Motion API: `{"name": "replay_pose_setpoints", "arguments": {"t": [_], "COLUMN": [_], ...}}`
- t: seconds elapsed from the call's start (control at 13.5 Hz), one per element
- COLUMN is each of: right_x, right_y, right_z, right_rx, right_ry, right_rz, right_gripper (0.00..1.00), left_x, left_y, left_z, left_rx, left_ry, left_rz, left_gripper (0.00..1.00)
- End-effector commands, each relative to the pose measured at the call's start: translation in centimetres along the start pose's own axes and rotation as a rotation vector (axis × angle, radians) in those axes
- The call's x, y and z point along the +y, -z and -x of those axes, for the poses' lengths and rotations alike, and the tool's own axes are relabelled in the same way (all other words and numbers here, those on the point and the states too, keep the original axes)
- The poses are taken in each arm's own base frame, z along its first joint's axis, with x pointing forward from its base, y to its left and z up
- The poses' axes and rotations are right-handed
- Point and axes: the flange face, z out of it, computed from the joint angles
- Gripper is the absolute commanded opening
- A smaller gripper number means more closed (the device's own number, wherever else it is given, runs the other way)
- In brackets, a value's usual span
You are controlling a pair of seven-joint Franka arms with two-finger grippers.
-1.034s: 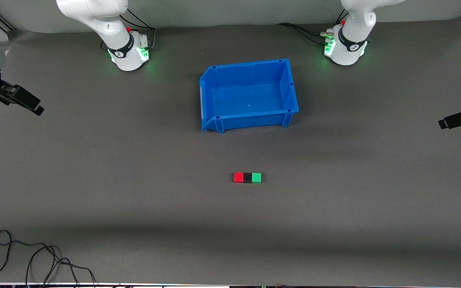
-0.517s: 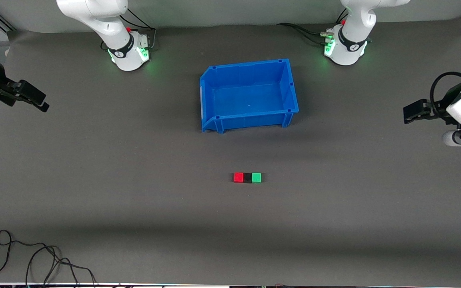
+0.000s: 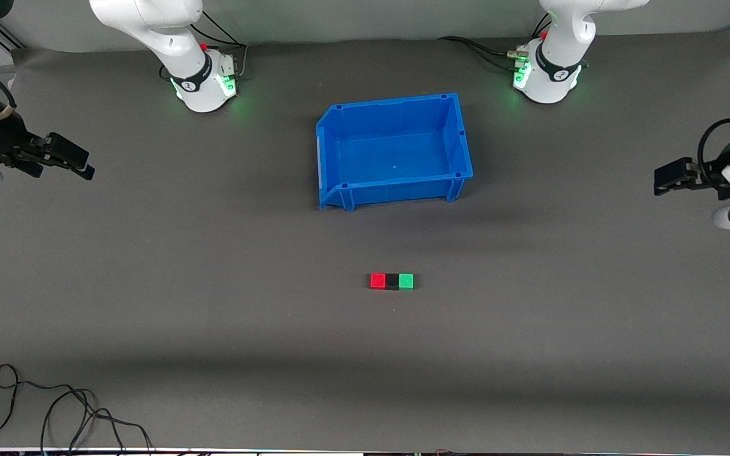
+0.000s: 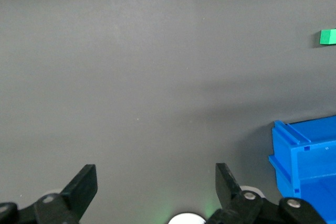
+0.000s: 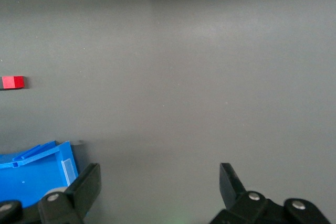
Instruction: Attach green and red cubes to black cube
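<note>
Your 3 cubes, red cube (image 3: 377, 280), black cube (image 3: 392, 282) and green cube (image 3: 406, 280), touch in a row, the blue bin (image 3: 393, 149) farther back. Left gripper (image 4: 153, 182) and right gripper (image 5: 159, 184) hang spread and empty over opposite table ends; each wrist view catches only 1 cube.

Right claw (image 3: 80, 166) and left claw (image 3: 666, 180) moved inward over table.

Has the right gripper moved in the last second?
Yes. The right gripper, jaws open, has shifted along the table edge toward the blue bin, away from the right arm's end.
</note>
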Motion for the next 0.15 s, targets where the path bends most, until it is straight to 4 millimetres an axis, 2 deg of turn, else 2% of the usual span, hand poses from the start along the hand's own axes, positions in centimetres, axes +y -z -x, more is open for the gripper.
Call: {"name": "replay_pose_setpoints", "arguments": {"t": [0.0,0.07], "right_x": [0.36,0.46], "right_y": [0.22,0.30], "right_z": [0.20,0.18], "right_rx": [0.001,0.004], "right_ry": [0.021,0.023], "right_rz": [-0.001,0.008], "right_gripper": [1.00,1.00], "left_x": [0.82,0.83], "left_y": [-0.61,-0.53], "left_z": [3.26,3.31], "left_rx": [0.030,0.031], "left_ry": [-0.018,-0.014], "left_rz": [-0.009,-0.009], "left_gripper": [1.00,1.00]}}
